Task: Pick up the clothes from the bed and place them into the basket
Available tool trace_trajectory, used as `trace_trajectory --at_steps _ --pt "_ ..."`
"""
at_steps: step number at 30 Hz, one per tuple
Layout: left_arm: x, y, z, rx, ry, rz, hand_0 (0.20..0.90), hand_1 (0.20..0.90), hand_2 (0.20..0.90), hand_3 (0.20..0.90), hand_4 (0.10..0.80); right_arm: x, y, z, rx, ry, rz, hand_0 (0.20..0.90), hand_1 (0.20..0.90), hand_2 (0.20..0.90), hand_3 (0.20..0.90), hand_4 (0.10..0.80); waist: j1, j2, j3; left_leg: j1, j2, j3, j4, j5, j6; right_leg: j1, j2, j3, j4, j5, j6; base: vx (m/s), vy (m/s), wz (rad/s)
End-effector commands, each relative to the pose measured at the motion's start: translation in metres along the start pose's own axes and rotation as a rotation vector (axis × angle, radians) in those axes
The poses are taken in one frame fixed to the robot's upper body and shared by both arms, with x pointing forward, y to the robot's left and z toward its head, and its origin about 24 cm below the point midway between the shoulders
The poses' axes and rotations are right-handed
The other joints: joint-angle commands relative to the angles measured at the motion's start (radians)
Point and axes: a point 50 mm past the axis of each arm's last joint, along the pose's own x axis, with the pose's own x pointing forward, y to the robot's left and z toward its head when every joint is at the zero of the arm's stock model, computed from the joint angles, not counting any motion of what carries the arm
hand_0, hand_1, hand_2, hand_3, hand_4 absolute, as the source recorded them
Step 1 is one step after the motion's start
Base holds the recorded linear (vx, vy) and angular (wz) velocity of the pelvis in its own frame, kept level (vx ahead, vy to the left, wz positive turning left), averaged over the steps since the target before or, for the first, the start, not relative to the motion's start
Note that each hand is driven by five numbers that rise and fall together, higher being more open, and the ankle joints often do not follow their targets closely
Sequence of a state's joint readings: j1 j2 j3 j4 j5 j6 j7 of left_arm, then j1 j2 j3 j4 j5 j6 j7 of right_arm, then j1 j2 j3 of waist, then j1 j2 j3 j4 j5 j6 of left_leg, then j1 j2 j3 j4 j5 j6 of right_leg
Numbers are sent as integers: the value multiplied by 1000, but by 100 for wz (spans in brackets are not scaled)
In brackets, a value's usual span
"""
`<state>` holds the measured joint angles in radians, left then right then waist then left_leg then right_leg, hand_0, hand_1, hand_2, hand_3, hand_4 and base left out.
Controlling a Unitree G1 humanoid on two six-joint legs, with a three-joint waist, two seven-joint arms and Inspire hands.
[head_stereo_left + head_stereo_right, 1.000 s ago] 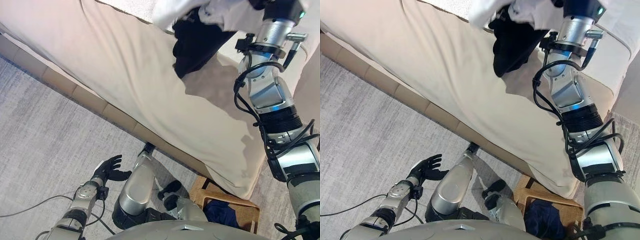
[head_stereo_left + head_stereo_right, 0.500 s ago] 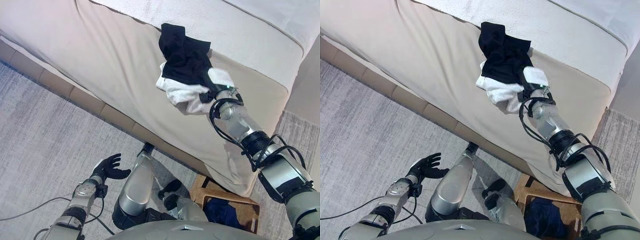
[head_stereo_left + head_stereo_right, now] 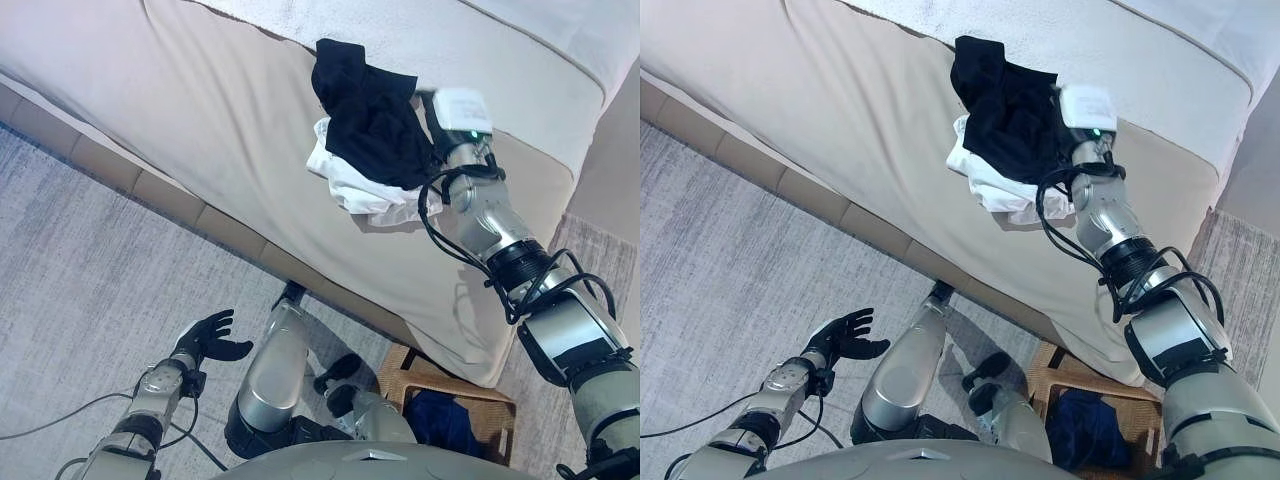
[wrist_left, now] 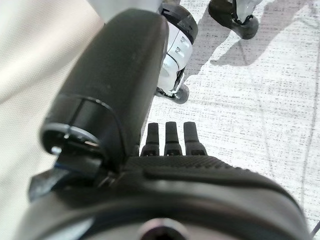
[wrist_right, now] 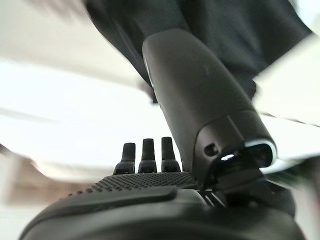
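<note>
Having released the black-and-white clothes [image 3: 372, 140] on the bed [image 3: 200, 110], your right hand [image 5: 165, 150] shows straight fingers, grasp open.

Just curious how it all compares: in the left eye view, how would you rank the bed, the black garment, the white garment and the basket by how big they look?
1. bed
2. black garment
3. basket
4. white garment
</note>
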<state>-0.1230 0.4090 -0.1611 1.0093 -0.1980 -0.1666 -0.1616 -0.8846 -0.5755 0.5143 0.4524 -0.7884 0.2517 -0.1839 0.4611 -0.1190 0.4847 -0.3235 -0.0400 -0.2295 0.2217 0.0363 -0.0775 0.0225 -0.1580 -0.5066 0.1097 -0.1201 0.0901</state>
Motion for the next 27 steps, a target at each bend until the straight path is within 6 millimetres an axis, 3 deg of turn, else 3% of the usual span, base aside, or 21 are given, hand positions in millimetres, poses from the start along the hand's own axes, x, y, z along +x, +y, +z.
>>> trace_trajectory --at_steps 1,6,11,15,18,22,24,27 --pt "-10 -6 -23 -1 29 -26 900 900 900 900 800 5 -26 12 -67 -108 -117 900 900 900 900 800 -5 6 -69 116 9 44 -230 -21 88 -36 -43 22 190 0 2 -28 -2 4" --pt "-9 -5 -18 -3 15 -17 900 900 900 900 800 -2 -13 18 69 -104 -89 900 900 900 900 800 -2 6 -53 103 11 42 -221 -24 88 -44 -49 16 198 9 4 -3 -2 1" --pt "-5 -8 -12 -4 0 -30 900 900 900 900 800 14 -20 5 176 41 -121 900 900 900 900 800 19 17 -38 83 9 33 -194 -32 85 -53 -57 8 213 -3 -3 0 0 0" --pt "-2 -12 -4 -9 -29 -51 900 900 900 900 800 28 -16 -25 179 272 0 900 900 900 900 800 46 34 -21 59 0 25 -166 -33 82 -55 -67 -9 225 -13 -11 17 31 5" --pt "0 -15 6 8 -60 -81 900 900 900 900 800 30 -14 -67 161 509 57 900 900 900 900 800 83 60 -1 32 -12 7 -149 -25 84 -63 -82 -40 247 -11 -14 16 21 18" --pt "1 -19 12 -13 -95 -98 900 900 900 900 800 29 -30 -95 108 681 30 900 900 900 900 800 117 93 17 -7 -31 -9 -127 -15 89 -89 -98 -74 278 -20 -23 14 46 29" --pt "1 -22 14 -17 -104 -107 900 900 900 900 800 29 -36 -102 125 717 5 302 302 302 203 103 130 106 25 -32 -41 -17 -114 -11 92 -114 -107 -93 293 -18 -20 -17 31 17" --pt "-1 -21 8 -8 -76 -106 900 900 900 900 800 32 -44 -102 153 701 -44 300 300 300 200 100 135 112 32 -50 -44 -17 -108 -6 92 -135 -116 -111 289 1 -12 -38 18 23"
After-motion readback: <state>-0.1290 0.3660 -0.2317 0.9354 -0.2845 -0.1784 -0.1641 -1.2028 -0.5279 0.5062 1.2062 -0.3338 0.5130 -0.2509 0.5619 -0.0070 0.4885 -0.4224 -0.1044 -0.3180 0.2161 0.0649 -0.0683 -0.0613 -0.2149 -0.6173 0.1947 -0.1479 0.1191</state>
